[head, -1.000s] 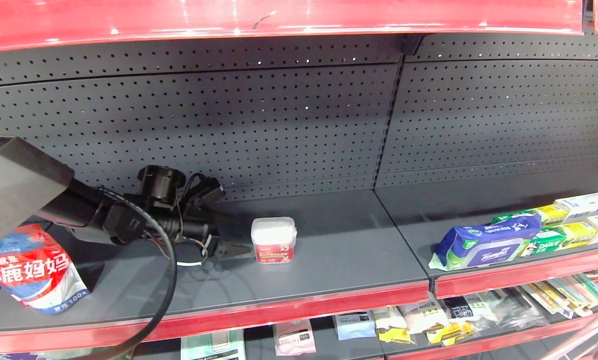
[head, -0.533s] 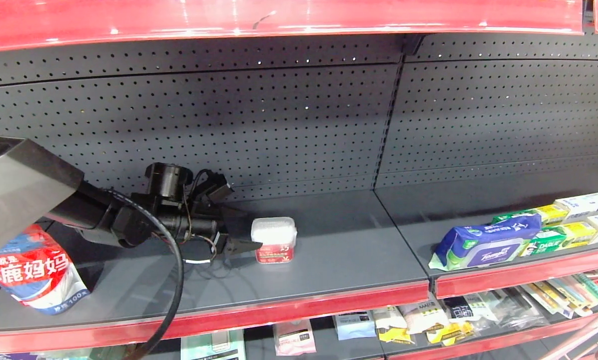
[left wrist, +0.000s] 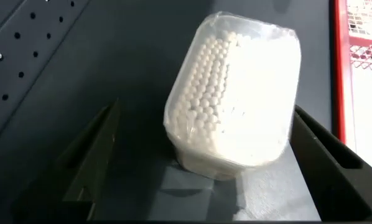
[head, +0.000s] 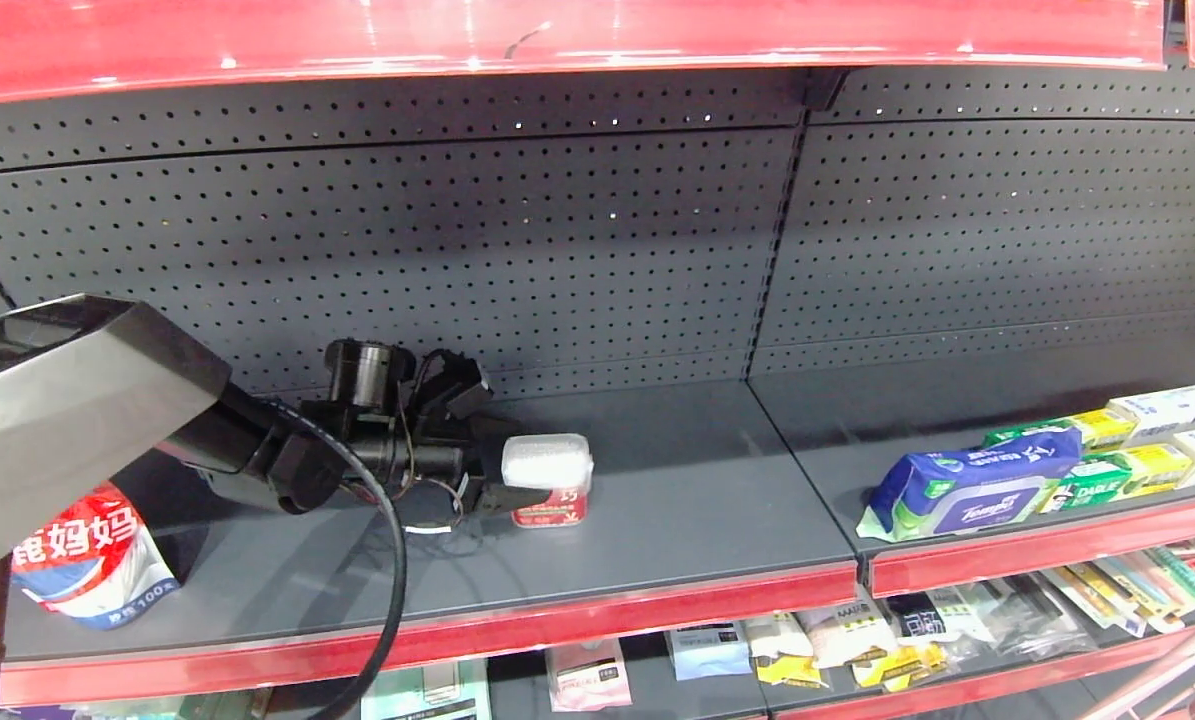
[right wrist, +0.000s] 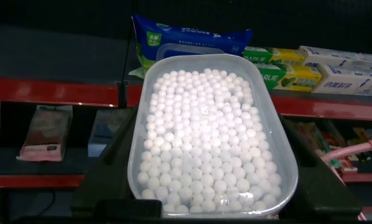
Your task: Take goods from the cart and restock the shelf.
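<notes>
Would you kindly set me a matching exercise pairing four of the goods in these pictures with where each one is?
Things:
1. head-view cotton swab box
2. wet wipes pack
3. red and white bag
4. right-wrist-view cotton swab box

Places:
A. gripped by the right gripper
B. far left of the shelf
C. between the fingers of the open left gripper
D. right section, against green and yellow boxes

Pairs: 1-C, 2-D, 3-B, 4-A.
</notes>
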Controlling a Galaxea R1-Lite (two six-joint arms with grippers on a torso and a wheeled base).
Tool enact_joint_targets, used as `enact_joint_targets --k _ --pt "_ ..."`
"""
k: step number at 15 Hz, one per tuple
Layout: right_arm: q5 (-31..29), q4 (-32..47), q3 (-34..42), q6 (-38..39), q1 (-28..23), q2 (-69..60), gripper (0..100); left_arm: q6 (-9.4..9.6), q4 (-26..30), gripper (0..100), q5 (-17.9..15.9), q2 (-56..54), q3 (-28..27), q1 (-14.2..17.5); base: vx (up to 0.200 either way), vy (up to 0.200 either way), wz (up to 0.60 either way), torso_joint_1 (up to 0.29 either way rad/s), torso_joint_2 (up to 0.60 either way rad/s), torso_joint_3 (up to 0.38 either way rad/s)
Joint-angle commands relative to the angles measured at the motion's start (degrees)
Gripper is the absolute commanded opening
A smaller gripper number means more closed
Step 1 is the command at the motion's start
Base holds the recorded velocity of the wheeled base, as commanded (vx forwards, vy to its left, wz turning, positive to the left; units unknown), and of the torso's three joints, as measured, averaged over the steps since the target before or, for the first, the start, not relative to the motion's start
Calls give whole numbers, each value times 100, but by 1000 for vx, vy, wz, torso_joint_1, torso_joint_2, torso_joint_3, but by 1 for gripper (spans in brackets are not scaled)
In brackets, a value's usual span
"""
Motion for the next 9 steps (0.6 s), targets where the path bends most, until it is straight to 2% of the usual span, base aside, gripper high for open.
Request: enact_joint_targets --k 1,9 --pt "1 -2 4 -6 2 42 0 -24 -44 100 0 141 -14 -47 0 0 0 0 0 0" --pt "1 -2 -5 -6 2 130 0 -33 -62 100 0 299 -58 -126 0 0 0 0 0 0"
